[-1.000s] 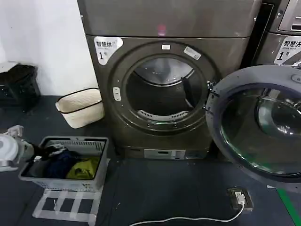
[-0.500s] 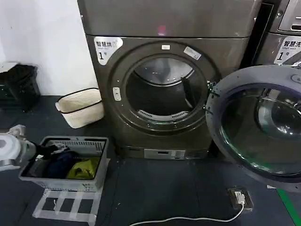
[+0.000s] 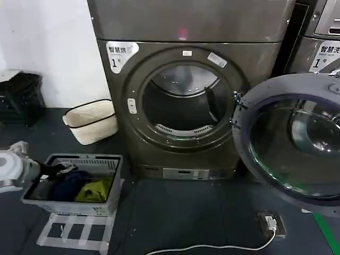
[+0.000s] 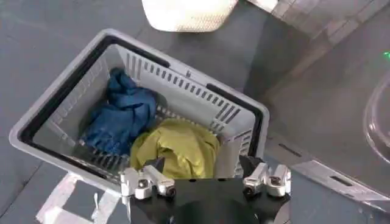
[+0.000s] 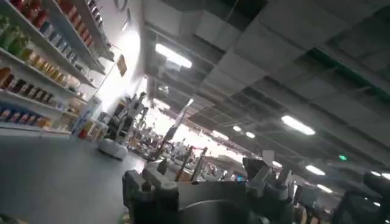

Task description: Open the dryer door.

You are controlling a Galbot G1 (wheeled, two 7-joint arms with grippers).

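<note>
The dryer door (image 3: 289, 141) stands swung fully out to the right of its machine, glass facing the room, and the drum opening (image 3: 183, 101) is exposed. Judged status: opening is complete; the next move calls only for keeping both arms clear of the door.

The left gripper (image 4: 205, 181) hangs above the laundry basket (image 4: 241, 109), fingers (image 4: 146, 181) spread wide, holding nothing. The right gripper (image 5: 207, 185) points up at the ceiling, fingers apart and empty.

Count: one open door, one grey basket holding two garments, blue (image 4: 122, 112) and yellow-green (image 4: 177, 149), and one cream basket (image 3: 91, 121) by the wall.
</note>
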